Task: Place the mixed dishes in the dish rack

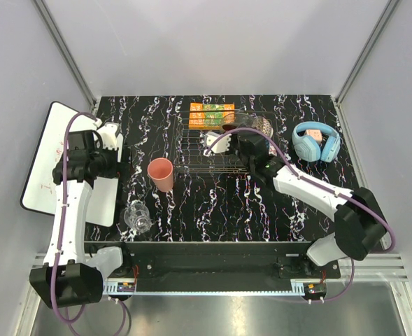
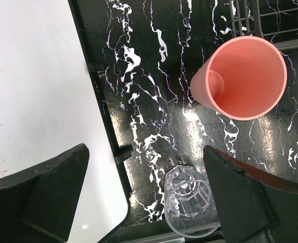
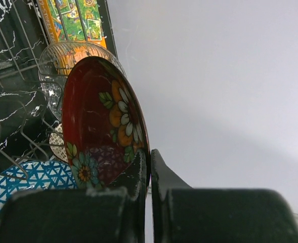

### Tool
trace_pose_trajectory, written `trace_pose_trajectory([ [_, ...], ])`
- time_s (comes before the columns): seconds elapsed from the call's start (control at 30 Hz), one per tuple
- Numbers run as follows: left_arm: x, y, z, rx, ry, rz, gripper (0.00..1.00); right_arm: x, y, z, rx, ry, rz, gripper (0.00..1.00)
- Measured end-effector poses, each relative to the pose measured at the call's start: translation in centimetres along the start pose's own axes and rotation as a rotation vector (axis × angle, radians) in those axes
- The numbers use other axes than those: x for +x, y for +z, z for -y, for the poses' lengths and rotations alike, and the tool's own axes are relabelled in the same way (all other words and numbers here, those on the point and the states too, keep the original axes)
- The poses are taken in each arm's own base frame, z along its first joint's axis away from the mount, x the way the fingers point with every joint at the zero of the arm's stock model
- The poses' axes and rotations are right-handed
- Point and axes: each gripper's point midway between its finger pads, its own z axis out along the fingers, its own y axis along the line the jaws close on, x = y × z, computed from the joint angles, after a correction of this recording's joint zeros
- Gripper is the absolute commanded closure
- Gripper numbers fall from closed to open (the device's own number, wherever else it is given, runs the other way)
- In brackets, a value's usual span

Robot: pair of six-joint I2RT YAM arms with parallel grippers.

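My right gripper [image 3: 150, 167] is shut on the rim of the red floral bowl [image 3: 100, 131] and holds it on edge over the wire dish rack [image 3: 7, 55]. Behind it in the rack stand the clear bowl [image 3: 62, 55], the small beige patterned bowl [image 3: 55, 142] and the blue patterned bowl [image 3: 32, 177]. In the top view my right gripper [image 1: 232, 137] is over the rack [image 1: 195, 150]. My left gripper [image 2: 144, 167] is open and empty above the small clear glass cup [image 2: 189, 207], with the pink cup [image 2: 240, 76] beyond it. Both cups [image 1: 161, 173] [image 1: 137, 217] stand on the table left of the rack.
A flat white board [image 1: 52, 154] lies at the left edge under my left arm, and its edge shows in the left wrist view [image 2: 37, 101]. The orange-green box [image 1: 211, 114] lies behind the rack. Light-blue headphones [image 1: 316, 142] lie to the right of the rack.
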Motion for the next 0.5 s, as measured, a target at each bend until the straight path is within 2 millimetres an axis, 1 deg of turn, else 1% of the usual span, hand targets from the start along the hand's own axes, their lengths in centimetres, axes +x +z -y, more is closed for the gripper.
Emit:
trace_pose_trajectory([
  [0.1, -0.2, 0.1, -0.1, -0.002, 0.002, 0.007, 0.01, 0.4, 0.6, -0.6, -0.019, -0.004, 0.002, 1.0],
  [0.2, -0.3, 0.1, -0.1, -0.002, 0.003, 0.012, 0.01, 0.8, 1.4, -1.6, -0.046, -0.011, 0.002, 1.0],
  [0.37, -0.4, 0.1, -0.1, -0.003, 0.004, 0.014, 0.01, 0.3, 2.0, -1.8, -0.036, -0.004, 0.029, 1.0],
  [0.5, -0.4, 0.1, -0.1, -0.004, 0.004, 0.016, 0.01, 0.0, 2.0, -2.1, -0.03, 0.002, 0.054, 1.0],
])
